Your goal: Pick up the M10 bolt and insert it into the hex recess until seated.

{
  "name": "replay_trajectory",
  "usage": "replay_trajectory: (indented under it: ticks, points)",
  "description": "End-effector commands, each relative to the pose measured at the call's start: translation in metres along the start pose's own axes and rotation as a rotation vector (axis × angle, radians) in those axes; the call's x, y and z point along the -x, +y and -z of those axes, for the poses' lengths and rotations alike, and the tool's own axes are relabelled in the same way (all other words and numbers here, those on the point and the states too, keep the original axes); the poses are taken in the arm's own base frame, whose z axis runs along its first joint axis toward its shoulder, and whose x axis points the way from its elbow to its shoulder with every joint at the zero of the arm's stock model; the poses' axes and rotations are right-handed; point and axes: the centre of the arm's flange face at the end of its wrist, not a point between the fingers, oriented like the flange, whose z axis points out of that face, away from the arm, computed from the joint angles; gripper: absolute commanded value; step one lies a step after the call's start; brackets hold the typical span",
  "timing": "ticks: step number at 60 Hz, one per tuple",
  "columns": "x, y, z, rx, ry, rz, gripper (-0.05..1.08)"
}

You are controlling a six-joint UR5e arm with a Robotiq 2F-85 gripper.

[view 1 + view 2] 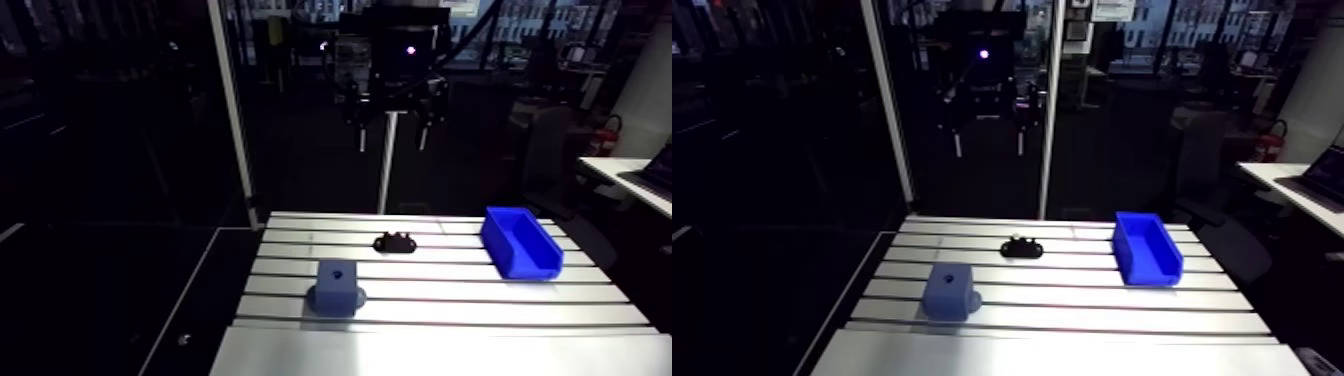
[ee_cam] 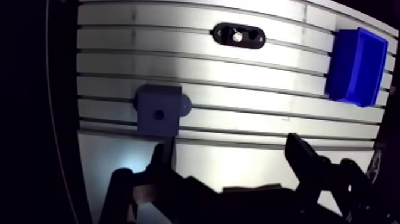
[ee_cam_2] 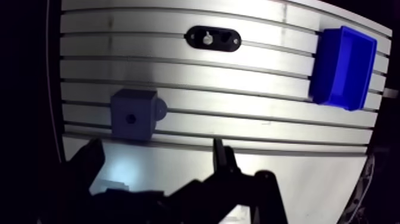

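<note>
The M10 bolt stands with its silver head up in a black oval holder toward the table's far side. A blue-grey block with a small dark hex recess on top sits nearer the front, left of the holder. My gripper hangs high above the table, well short of both, with its dark fingers wide apart and nothing between them. In the arm view the gripper shows up near the top, far above the holder and the block.
A blue open bin stands at the right of the slotted table. A white upright post rises at the table's back left corner. Smooth plate runs along the table's front edge.
</note>
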Motion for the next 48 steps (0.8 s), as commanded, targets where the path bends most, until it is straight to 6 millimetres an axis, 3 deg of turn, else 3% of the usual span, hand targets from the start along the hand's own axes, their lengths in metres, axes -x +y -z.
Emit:
replay_trajectory:
  ticks: [1,29,48]
  points:
    - [-0.001,0.006,-0.026,0.008,0.042,0.082,0.01]
    - [-0.017,0.035,-0.077,0.025,0.132,0.121,0.01]
    - [-0.023,0.039,-0.108,0.034,0.180,0.153,0.01]
